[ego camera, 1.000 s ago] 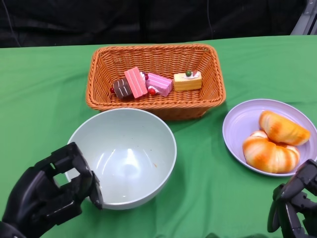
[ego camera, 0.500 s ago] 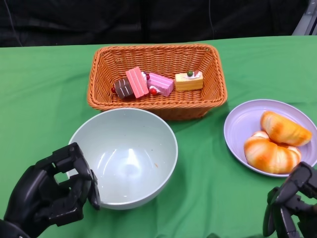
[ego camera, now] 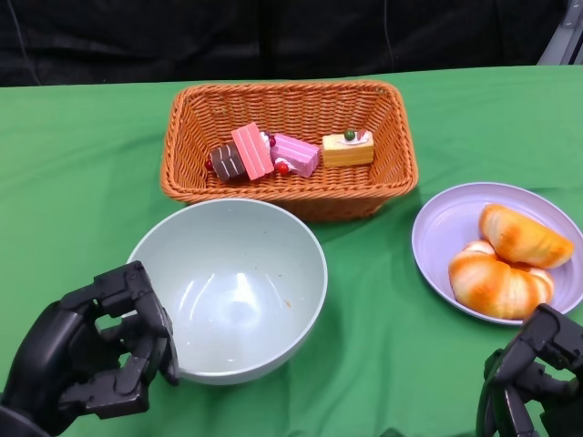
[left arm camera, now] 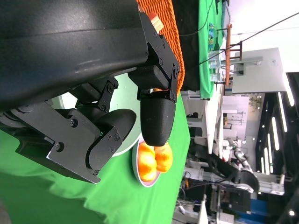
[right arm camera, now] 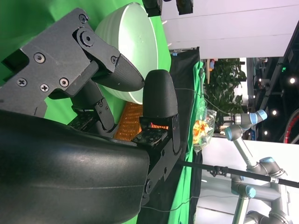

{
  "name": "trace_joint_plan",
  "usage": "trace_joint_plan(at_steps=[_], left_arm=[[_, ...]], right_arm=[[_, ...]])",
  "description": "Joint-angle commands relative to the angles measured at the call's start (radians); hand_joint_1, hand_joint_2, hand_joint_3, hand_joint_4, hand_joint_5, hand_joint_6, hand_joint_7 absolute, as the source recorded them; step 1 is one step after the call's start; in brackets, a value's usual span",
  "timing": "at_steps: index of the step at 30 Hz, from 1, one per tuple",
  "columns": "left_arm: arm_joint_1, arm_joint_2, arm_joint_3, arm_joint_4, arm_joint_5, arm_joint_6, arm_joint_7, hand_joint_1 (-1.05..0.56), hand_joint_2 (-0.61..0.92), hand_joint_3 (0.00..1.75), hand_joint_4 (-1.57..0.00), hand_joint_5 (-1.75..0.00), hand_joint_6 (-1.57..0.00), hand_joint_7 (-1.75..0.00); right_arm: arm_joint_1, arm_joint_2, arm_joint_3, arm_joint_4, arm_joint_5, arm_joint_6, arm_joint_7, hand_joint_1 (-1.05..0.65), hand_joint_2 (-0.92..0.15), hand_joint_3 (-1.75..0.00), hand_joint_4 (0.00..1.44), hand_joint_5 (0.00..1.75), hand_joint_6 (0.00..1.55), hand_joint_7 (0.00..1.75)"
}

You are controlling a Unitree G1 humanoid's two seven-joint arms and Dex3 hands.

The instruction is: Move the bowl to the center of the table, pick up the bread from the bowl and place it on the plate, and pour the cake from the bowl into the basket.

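The pale green bowl (ego camera: 228,291) stands empty near the table's middle, in front of the wicker basket (ego camera: 290,187). Four cake pieces (ego camera: 273,153) lie inside the basket. Two bread rolls (ego camera: 506,259) rest on the lilac plate (ego camera: 446,228) at the right. My left hand (ego camera: 91,360) sits at the bowl's near-left rim with fingers half curled around nothing, a thin gap between it and the rim. At the lower right, my right hand (ego camera: 533,382) hangs below the plate, holding nothing. The left wrist view shows that hand's fingertips (left arm camera: 156,121) apart, with the bowl (left arm camera: 125,150) behind them.
Green cloth (ego camera: 82,182) covers the table, with bare cloth left of the basket and between bowl and plate. A black backdrop runs along the far edge. In the right wrist view, the bowl (right arm camera: 135,46) and the basket (right arm camera: 128,121) lie beyond my fingers.
My left hand has drawn slightly down and back from the bowl's rim. My right hand has sunk lower toward the picture's edge. The bowl, basket and plate stay put.
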Motion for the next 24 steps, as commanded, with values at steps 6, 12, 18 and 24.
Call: trace_joint_plan(at_steps=[6, 12, 18, 24], left_arm=[[-0.007, -0.035, 0.009, 0.028, 0.044, -0.023, 0.049, -0.07, 0.52, 1.25, -0.81, -1.75, -0.7, -1.63], [-0.014, -0.044, 0.012, 0.066, 0.052, -0.055, 0.029, -0.06, 0.53, 1.25, -0.81, -1.75, -0.68, -1.64], [-0.008, -0.04, 0.005, 0.08, 0.048, -0.086, -0.007, -0.04, 0.52, 1.27, -0.83, -1.75, -0.69, -1.65], [-0.012, -0.037, 0.016, 0.089, 0.038, -0.1, -0.023, -0.05, 0.51, 1.29, -0.83, -1.75, -0.69, -1.64]], right_arm=[[0.016, -0.005, -0.014, -0.001, 0.021, -0.022, 0.01, -0.17, -0.42, -1.42, 0.87, 1.75, 0.63, 1.72], [0.014, -0.009, -0.017, 0.012, 0.028, -0.043, 0.032, -0.16, -0.41, -1.43, 0.87, 1.75, 0.62, 1.72], [0.017, -0.004, -0.013, 0.015, -0.003, -0.041, 0.02, -0.17, -0.44, -1.38, 0.86, 1.75, 0.62, 1.74], [0.01, -0.005, -0.006, 0.025, -0.024, -0.054, 0.017, -0.17, -0.42, -1.4, 0.86, 1.75, 0.62, 1.73]])
